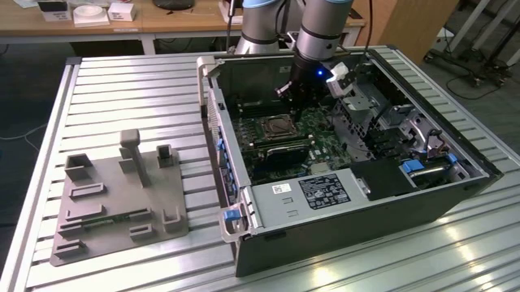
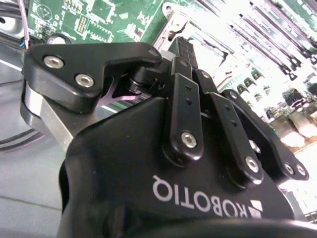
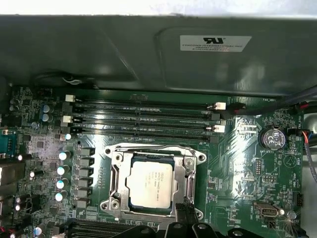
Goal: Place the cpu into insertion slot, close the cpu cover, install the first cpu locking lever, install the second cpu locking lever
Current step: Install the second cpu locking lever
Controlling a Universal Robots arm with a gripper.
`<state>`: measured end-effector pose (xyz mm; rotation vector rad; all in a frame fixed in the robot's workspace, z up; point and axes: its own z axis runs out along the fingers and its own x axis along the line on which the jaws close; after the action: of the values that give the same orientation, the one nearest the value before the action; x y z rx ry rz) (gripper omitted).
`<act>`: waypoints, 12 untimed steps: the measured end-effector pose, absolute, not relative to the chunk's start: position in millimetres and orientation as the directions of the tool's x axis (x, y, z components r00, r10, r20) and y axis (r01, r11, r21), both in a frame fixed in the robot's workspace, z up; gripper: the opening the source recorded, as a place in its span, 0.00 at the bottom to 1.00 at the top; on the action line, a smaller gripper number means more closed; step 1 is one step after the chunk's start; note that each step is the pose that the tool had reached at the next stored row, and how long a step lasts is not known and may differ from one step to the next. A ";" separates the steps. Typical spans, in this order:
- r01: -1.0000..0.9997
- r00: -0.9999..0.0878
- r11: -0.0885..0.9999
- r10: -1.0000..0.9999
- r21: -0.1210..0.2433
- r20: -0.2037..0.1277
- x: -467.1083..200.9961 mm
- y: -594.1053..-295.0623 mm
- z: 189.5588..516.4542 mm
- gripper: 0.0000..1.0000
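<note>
The cpu [image 3: 150, 184] lies flat in the insertion slot [image 3: 115, 157], its silvery top facing up. Around the chip the cpu cover [image 3: 187, 173] lies down as a thin metal frame. A thin wire lever [image 3: 148, 146] runs along the socket edge nearest the memory slots. In the first wrist view my gripper [image 3: 183, 214] hangs at the socket's edge, shut, with nothing between its fingers. In the second wrist view the gripper [image 2: 185, 47] points down at the socket. In the exterior view the gripper [image 1: 290, 97] hovers inside the open computer case, just above the cpu [image 1: 279, 126].
Long black memory slots [image 3: 143, 119] lie beside the socket, and a coin battery [image 3: 273, 139] sits on the green board. A labelled power-supply box [image 1: 313, 191] fills the case's near end. A grey fixture plate [image 1: 114, 201] rests on the slatted table [image 1: 122, 91].
</note>
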<state>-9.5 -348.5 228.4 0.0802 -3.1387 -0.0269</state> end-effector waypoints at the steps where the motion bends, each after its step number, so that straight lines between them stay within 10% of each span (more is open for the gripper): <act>1: -0.051 -0.999 0.999 -0.051 0.017 0.001 -9.4 -348.5 228.4 0.10; 12: -0.051 -0.999 0.999 -0.051 0.017 0.002 -10.4 -349.0 229.0 0.10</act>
<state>-10.4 -349.0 229.0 0.0801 -3.1385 -0.0261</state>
